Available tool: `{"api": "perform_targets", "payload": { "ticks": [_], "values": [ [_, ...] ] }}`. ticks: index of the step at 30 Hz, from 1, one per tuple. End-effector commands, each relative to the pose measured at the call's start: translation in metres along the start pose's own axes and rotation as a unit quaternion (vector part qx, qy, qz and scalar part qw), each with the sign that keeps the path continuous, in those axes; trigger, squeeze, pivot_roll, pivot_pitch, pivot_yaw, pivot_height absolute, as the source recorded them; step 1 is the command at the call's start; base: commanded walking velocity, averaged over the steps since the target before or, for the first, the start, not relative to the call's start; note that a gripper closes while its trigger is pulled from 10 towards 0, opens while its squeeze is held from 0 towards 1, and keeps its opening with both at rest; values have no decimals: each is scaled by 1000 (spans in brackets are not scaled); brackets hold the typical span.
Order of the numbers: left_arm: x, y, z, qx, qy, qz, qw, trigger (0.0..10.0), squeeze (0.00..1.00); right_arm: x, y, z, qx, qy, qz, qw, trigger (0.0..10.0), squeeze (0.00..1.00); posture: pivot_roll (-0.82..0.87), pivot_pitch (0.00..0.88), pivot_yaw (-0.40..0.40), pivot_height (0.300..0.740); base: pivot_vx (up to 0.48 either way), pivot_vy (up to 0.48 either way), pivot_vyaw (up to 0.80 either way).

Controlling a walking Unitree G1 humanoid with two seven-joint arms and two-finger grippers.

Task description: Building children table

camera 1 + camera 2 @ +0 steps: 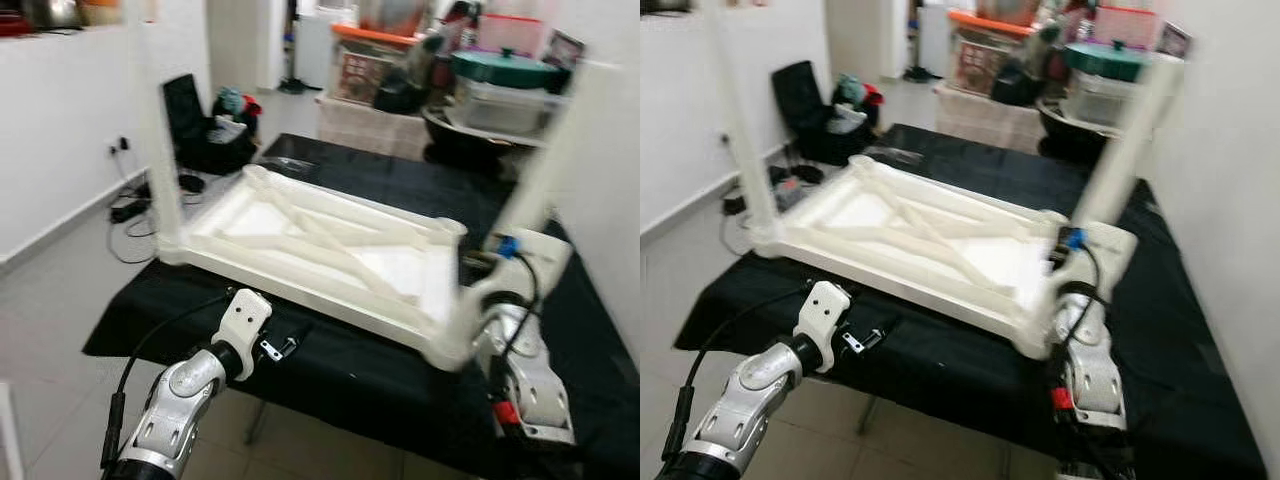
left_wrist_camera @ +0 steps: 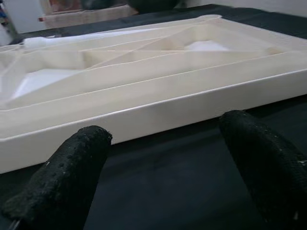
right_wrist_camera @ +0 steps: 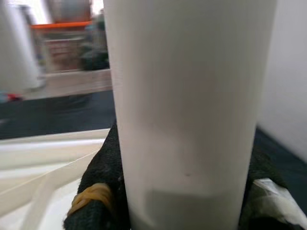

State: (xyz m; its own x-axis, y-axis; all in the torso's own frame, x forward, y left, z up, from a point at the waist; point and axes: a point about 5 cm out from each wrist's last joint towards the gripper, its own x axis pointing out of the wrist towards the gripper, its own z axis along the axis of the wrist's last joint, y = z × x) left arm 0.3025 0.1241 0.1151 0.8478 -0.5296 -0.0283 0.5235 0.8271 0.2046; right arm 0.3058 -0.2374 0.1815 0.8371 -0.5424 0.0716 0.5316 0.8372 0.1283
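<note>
Nearest us, our left gripper [image 2: 163,167] hangs wide open just short of the near rim of the upturned white tabletop [image 1: 330,245], which lies on the black-covered table [image 1: 370,375]; a leg [image 1: 160,130] already stands at its left corner; our right gripper [image 1: 478,300] clasps a second leg [image 3: 189,110] upright at the near right corner. We judge this leg wants seating plumb with the left gripper steadying the rim; room is tight rightward by the wall [image 1: 610,200], and the tabletop sits near the table's front edge.
</note>
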Motion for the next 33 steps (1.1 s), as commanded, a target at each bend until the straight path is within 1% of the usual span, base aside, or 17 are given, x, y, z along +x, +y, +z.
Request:
{"api": "perform_targets", "payload": {
  "ticks": [1,2,3,4,8,9,10,17,20,21,23,25,26,28,29,30,33],
  "values": [
    [2,-3,-1,6,2,-8,1000,10000,0,-12,-4,-38,-17,88,-14,996,7922,0,55,0,-111,740,0,0,0],
    [2,-3,-1,6,2,-8,1000,10000,0,-12,-4,-38,-17,88,-14,996,7922,0,55,0,-111,740,0,0,0],
    [1,-3,-2,6,3,-8,1000,10000,0,-16,11,-42,-7,101,34,994,10000,0,55,0,-111,740,0,0,0],
    [1,-3,-2,6,3,-8,1000,10000,0,-23,31,-36,9,82,103,991,10000,0,54,0,-115,740,0,0,0],
    [1,-3,-2,6,3,-8,1000,10000,0,-28,43,-31,20,64,146,987,10000,0,54,0,-115,740,0,0,0],
    [2,-3,-1,6,3,-8,1000,10000,0,-29,48,-25,28,48,173,983,10000,1000,55,0,-116,740,0,0,0],
    [1,-3,-1,5,3,-7,1000,10000,0,-27,53,-18,42,34,209,976,10000,0,58,0,-120,740,0,0,0],
    [0,-2,-2,4,3,-4,1000,10000,0,-22,61,8,84,-10,314,946,10000,0,57,0,-122,740,0,0,0],
    [1,-2,-2,3,3,-2,1000,10000,0,-46,73,27,77,-26,490,868,10000,0,55,0,-124,740,0,0,0],
    [1,-3,-2,3,3,-3,1000,10000,0,-55,75,24,59,-21,531,845,8000,0,55,0,-124,740,0,0,0],
    [1,-3,-2,3,2,-3,1000,10000,0,-59,75,21,47,-16,550,833,8000,0,54,0,-123,740,0,0,0],
    [1,-3,-2,3,2,-3,1000,10000,0,-59,75,21,47,-16,550,833,8000,0,54,0,-123,740,0,0,0],
    [1,-4,-2,4,2,-4,1000,10000,0,-60,76,17,40,-9,552,833,3490,0,54,0,-123,740,0,0,0],
    [1,-4,-2,4,2,-4,1000,10000,0,-60,76,17,40,-9,552,833,3490,0,54,0,-123,740,0,0,0],
    [1,-2,-2,5,3,-3,1000,10000,0,-50,73,0,10,10,499,867,0,0,62,0,-121,740,0,0,0],
    [1,-2,-2,5,3,-3,1000,10000,0,-50,73,0,10,10,499,867,0,0,62,0,-121,740,0,0,0],
    [0,-1,-2,6,4,-3,1000,10000,0,-29,61,-17,-16,41,393,918,0,0,62,0,-120,740,0,0,0]
  ]
}}
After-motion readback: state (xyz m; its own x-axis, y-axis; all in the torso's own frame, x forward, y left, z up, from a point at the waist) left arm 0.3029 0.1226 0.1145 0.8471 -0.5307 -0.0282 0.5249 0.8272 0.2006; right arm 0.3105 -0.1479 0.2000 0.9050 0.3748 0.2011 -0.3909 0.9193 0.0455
